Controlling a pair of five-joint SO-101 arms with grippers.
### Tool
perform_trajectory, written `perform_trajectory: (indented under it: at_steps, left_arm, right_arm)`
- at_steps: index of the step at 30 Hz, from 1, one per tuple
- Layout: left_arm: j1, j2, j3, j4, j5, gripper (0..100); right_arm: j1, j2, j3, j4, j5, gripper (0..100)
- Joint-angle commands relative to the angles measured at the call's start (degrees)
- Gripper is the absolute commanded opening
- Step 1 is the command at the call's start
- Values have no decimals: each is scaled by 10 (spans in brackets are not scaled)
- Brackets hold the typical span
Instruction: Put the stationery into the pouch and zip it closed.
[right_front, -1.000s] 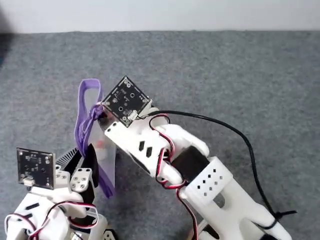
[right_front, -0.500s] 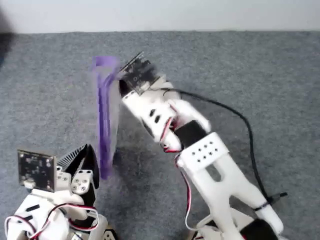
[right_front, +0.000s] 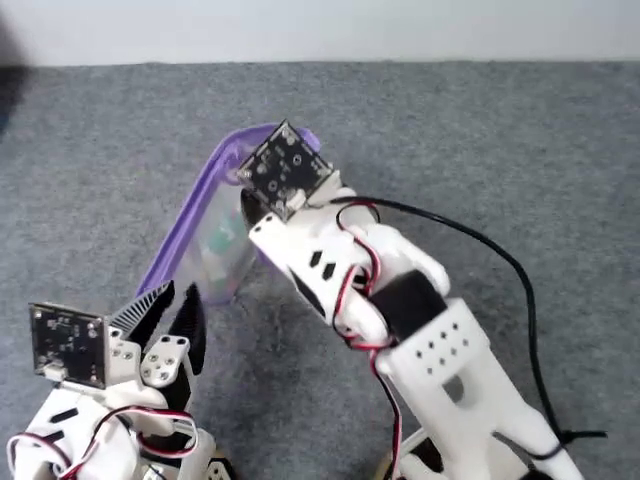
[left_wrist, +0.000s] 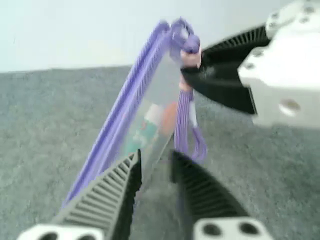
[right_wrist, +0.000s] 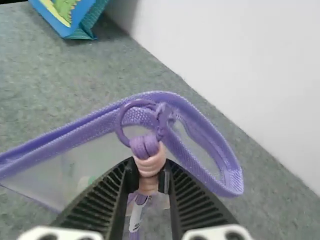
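The pouch (right_front: 205, 250) is held up over the grey tabletop (right_front: 520, 150). In the high view it slants from the upper middle down toward the lower left, purple zip edge uppermost. The right arm (right_front: 400, 300) has its jaws clenched on the peach zip pull (right_wrist: 148, 170) below a knotted purple cord, so the bag dangles from that one small tab. The left arm (right_front: 110, 380), at lower left, has its jaws parted right at the pouch's low corner; whether they touch it I cannot tell. Some stationery (left_wrist: 150, 125), greenish and orange, shows through the clear wall. I'd judge the bag light, limp and rather slick on its plastic sides, apt to swing and fold. The woven purple trim looks the firmer, grippier place to pinch. For drawing the zip, I'd want the left jaws closed on that trim at the low corner, giving the pull something to work against.
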Motion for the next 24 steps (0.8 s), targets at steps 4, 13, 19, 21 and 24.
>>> perform_trajectory:
  at_steps: [4,13,19,21,24]
  left_arm:
    - [-73,2,-3,-64,-11,235]
    - [-73,2,7,-65,-46,233]
    - [-65,-2,44,-68,-78,233]
    - [-64,-2,52,-69,-91,233]
    - [-64,-2,61,-69,-107,233]
  right_arm:
    - [-26,-64,-31,45,9,7]
    - [-90,-129,-31,115,19,7]
    - [-102,-152,-31,145,34,7]
    - [-120,-160,-31,165,34,7]
    - [-155,-174,-29,194,34,7]
